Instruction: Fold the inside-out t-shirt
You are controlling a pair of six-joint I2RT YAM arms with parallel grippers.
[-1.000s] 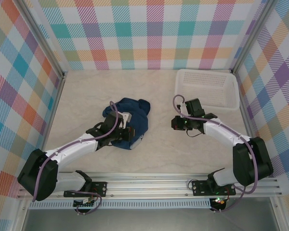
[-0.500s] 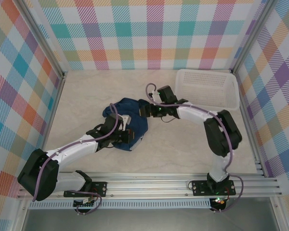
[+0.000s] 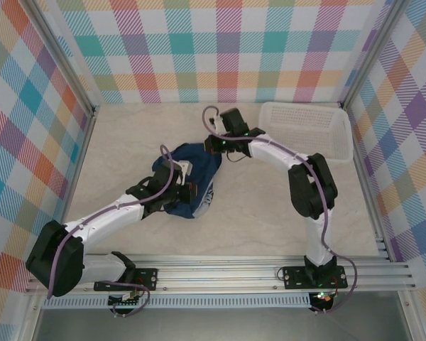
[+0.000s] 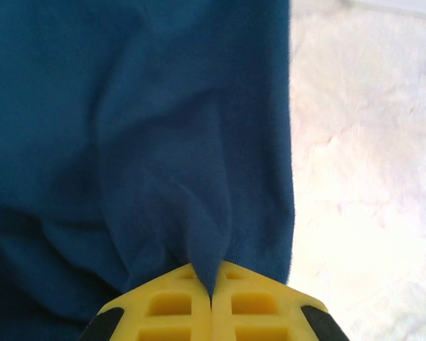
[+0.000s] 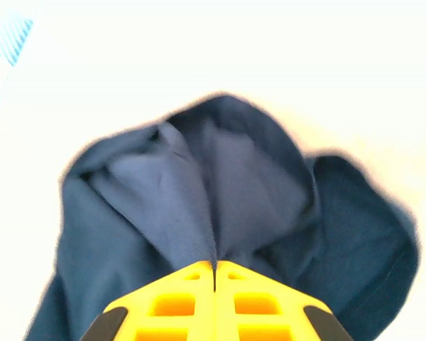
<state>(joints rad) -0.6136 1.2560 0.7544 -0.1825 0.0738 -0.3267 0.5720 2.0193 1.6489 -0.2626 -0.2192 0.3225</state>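
From above, the t-shirt (image 3: 199, 170) lies bunched in a dark navy heap on the pale tabletop (image 3: 263, 213), caught between the two arms. The left gripper (image 3: 192, 194) sits at the heap's near edge with its tip buried in the cloth, and the bulk of the shirt spreads ahead of it and to its left. The right gripper (image 3: 211, 146) meets the heap from the opposite, far side, its tip at the cloth's upper corner. A white mesh basket (image 3: 341, 121) stands well behind that gripper, apart from the shirt. From this height the fingers of both are too small to judge. In the left wrist view, the left gripper (image 4: 211, 297) has its yellow fingers (image 4: 167, 312) pressed together on a thin ridge of the t-shirt (image 4: 128, 114), which rises from the pinch as a fold. Blue cloth covers everything ahead and to the gripper's left, while bare tabletop (image 4: 362, 185) shows to its right, past a straight hemmed edge. In the right wrist view, the right gripper (image 5: 214, 274) is likewise pressed together, pinching a crease of the t-shirt (image 5: 163, 199). The cloth billows just ahead of the fingers (image 5: 170, 307) in a hood-like pouch with a darker lobe to the right, and bright tabletop (image 5: 199, 42) lies beyond it.
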